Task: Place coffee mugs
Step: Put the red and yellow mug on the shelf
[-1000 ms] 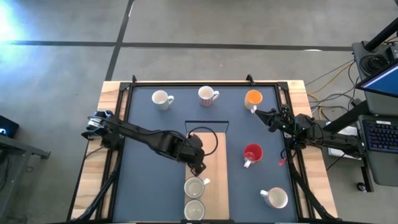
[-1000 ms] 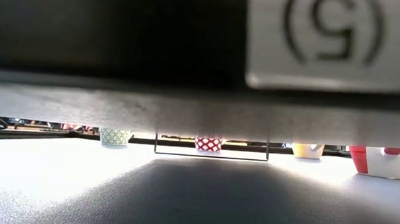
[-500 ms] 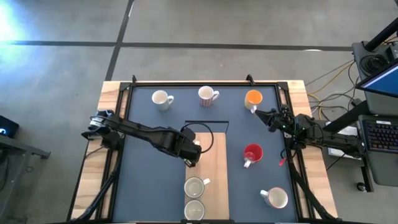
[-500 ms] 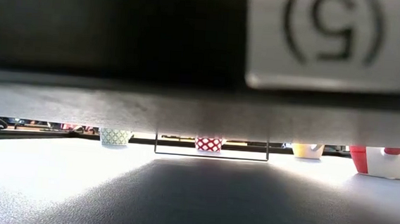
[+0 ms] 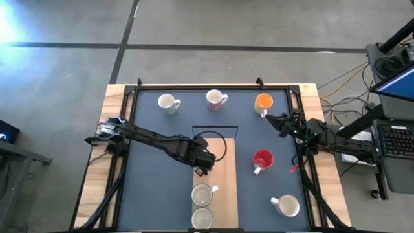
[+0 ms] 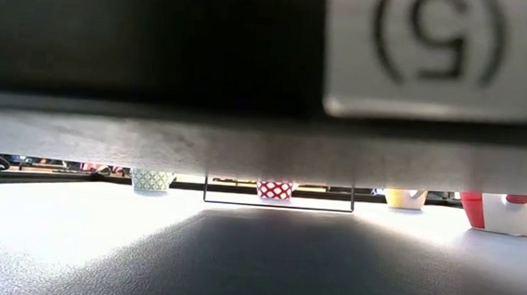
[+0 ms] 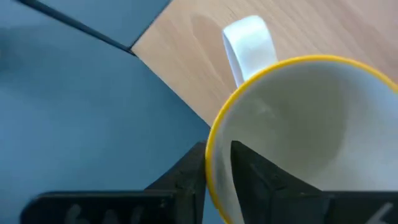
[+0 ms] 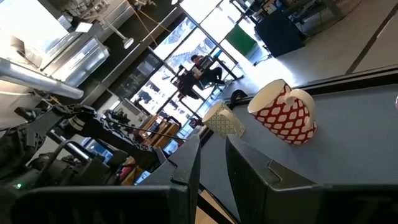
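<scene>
A cream mug with a yellow rim (image 7: 311,124) and a white handle (image 7: 249,43) sits over the wooden board (image 5: 224,178), hidden under my left gripper (image 5: 204,167) in the high view. That gripper is shut on it. Two more coffee mugs (image 5: 202,194) (image 5: 202,218) stand upright on the board's near end. Other mugs stand on the blue mat: white (image 5: 168,102), patterned (image 5: 217,99), orange (image 5: 263,102), red (image 5: 262,158), white (image 5: 286,206). My right gripper (image 5: 268,118) waits at the right edge beside the orange mug, open by a narrow gap. My left gripper holds the mug's rim (image 7: 211,134), on the side next to the handle. One finger (image 7: 249,171) is inside the cup and one finger (image 7: 189,180) outside. The fingers come from above, pointing steeply down. Whether the mug's base rests on the board, I cannot tell.
A thin black rectangle outline (image 5: 215,133) marks the mat just beyond the board. A raised frame (image 5: 213,85) runs round the mat. A dark bar fills most of the low view above the mugs (image 6: 275,189). A laptop and cables lie off the table's right.
My left gripper has tipped more steeply downward and sunk a little over the board's far end, shifting slightly toward the far left and back. The right arm and the mugs on the mat have kept still.
</scene>
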Robot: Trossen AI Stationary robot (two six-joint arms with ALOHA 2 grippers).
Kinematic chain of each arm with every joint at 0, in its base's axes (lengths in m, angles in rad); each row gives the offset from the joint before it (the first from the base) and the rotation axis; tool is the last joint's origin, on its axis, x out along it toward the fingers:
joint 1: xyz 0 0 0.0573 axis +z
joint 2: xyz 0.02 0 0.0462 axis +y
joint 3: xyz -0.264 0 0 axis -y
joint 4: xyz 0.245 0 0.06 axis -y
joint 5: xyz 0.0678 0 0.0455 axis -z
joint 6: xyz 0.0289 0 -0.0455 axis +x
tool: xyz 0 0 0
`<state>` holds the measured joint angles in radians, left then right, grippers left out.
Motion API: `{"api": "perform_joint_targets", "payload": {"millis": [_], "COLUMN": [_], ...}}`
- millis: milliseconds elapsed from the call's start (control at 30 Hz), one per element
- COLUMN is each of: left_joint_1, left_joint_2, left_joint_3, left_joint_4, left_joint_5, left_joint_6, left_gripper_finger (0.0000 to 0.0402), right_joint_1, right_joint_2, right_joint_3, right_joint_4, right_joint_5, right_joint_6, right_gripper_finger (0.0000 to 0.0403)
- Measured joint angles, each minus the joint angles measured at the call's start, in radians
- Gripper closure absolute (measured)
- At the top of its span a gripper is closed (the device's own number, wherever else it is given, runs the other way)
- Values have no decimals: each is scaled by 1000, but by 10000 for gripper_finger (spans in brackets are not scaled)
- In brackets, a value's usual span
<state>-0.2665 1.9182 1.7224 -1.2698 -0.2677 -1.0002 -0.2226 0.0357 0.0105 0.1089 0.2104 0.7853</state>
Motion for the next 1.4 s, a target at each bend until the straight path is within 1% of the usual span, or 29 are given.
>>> {"api": "perform_joint_targets", "payload": {"millis": [100, 200, 400, 767, 900, 1400], "left_joint_1": [-1, -5, -26, -45, -45, -45], "left_joint_2": [0, -2, -2, -2, -2, -2], "left_joint_3": [0, 1, 1, 0, 0, 1], "left_joint_4": [62, 75, 128, 155, 165, 115], "left_joint_5": [22, 45, 103, 105, 105, 104], "left_joint_6": [34, 45, 73, 72, 71, 42], "left_gripper_finger": [382, 394, 387, 389, 383, 378], "right_joint_1": [0, 0, 0, 0, 0, 0], "right_joint_2": [0, 0, 0, 0, 0, 0], "right_joint_3": [0, 0, 0, 0, 0, 0], "right_joint_4": [0, 0, 0, 0, 0, 0], "right_joint_5": [0, 0, 0, 0, 0, 0], "right_joint_6": [0, 0, 0, 0, 0, 0], "right_gripper_finger": [337, 337, 337, 337, 337, 337]}}
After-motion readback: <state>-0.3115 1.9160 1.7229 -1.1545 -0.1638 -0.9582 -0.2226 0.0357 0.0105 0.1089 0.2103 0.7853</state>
